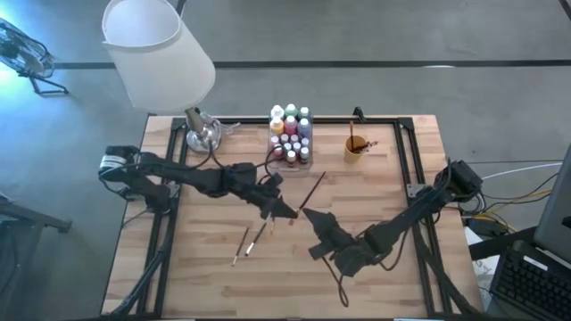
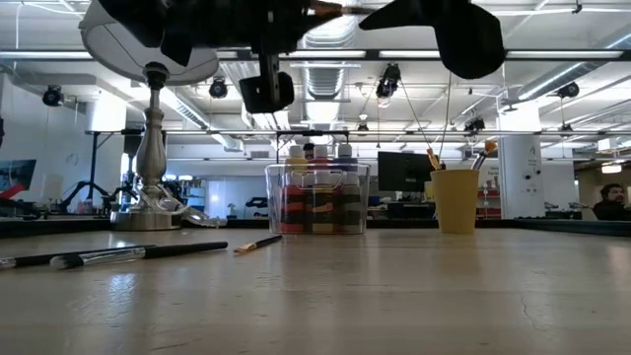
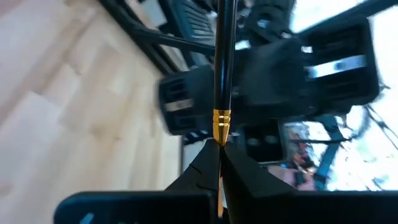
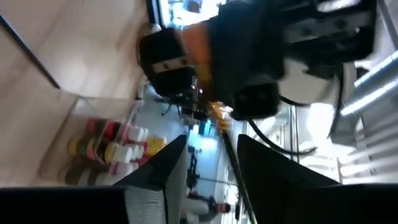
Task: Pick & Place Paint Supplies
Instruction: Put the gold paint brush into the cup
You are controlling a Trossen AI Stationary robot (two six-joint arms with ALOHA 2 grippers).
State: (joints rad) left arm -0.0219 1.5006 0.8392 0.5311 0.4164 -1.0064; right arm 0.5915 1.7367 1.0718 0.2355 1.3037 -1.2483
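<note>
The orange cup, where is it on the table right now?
In the high view the orange cup stands near the table's far edge, just right of the clear box of paint bottles, holding a couple of brushes.

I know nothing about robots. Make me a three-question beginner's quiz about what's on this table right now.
1. True or false: the left gripper is shut on a paintbrush.
2. Where are the paint bottles? A) loose on the table B) in the clear plastic box C) in the orange cup
3. How many brushes on the table lie nearest the left arm's side?

Key: 1 true; 2 B; 3 two.
</note>
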